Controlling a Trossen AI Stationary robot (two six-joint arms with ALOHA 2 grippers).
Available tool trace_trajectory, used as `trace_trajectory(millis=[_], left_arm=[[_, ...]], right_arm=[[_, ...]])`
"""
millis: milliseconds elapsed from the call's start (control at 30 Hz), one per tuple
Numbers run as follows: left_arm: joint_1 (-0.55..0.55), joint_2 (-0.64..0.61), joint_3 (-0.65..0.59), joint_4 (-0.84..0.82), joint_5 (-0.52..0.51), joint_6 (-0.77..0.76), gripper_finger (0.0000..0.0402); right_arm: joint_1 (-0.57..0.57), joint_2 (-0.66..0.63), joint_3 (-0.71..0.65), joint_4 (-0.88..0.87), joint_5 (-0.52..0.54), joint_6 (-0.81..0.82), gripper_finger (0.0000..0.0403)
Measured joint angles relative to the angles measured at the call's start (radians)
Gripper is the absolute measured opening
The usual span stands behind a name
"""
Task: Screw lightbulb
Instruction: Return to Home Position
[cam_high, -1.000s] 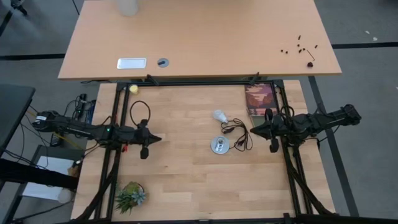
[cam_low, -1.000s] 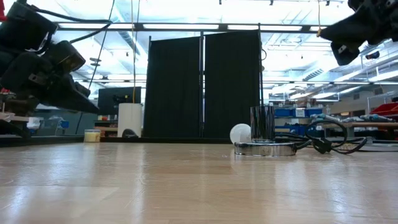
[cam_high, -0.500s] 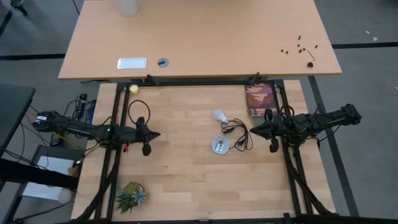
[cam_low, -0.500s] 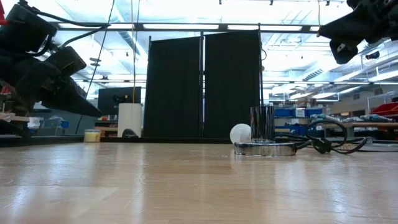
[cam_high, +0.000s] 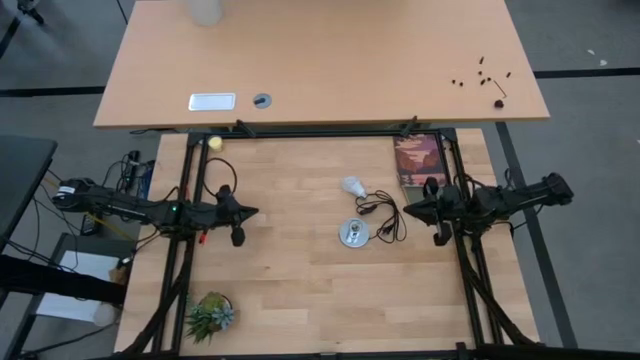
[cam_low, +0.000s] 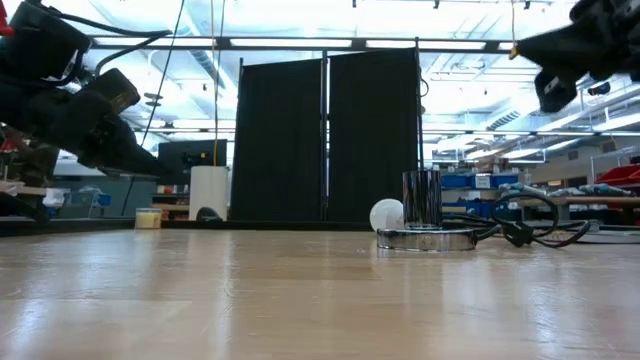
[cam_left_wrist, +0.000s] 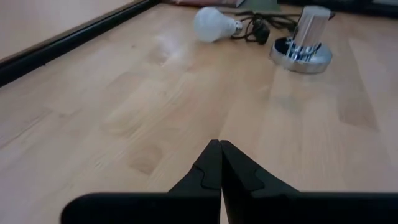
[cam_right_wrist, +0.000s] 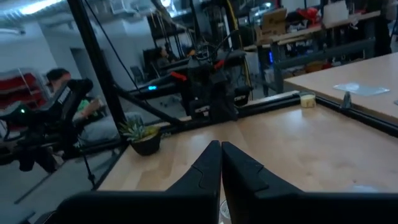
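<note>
L claw (cam_high: 252, 212) & R claw (cam_high: 405, 210), both pinched closed, are hovering near desk's (cam_high: 300, 300) left & right edges. Bulb (cam_high: 351, 186) is lying on its side btwn them, just behind lamp (cam_high: 352, 234), not touching. Bare wood is stretching to front edge.

High view straight down, low view level across table (cam_high: 300, 290), left wrist view sharing the lightbulb (cam_left_wrist: 211, 23)

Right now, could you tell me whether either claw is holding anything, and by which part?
Nothing is held: the left claw and right claw are shut and empty; the small white rounded lightbulb lies on the wooden table.
</note>
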Motion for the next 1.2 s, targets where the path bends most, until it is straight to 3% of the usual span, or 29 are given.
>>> trace_trajectory(millis=[300, 500, 833, 1000, 1200], left_arm=[[0.0, 0.0, 0.0, 0.074, 0.0, -0.008, 0.0005], [0.0, 0.001, 0.001, 0.144, -0.041, -0.029, 0.0005], [0.0, 0.0, 0.001, 0.187, -0.018, -0.098, 0.0005], [0.0, 0.0, 0.001, 0.189, 0.06, -0.02, 0.0005], [0.0, 0.0, 0.001, 0.203, 0.059, 0.134, 0.0005]], right_arm=[[0.0, -0.061, -0.122, 0.162, -0.001, 0.0, 0.0021], [0.001, -0.096, -0.128, 0.158, -0.005, 0.001, 0.0022], [0.001, -0.102, -0.128, 0.136, -0.005, 0.001, 0.0022], [0.001, -0.1, -0.128, 0.137, -0.005, 0.001, 0.0021], [0.001, -0.1, -0.128, 0.137, -0.005, 0.001, 0.0022]])
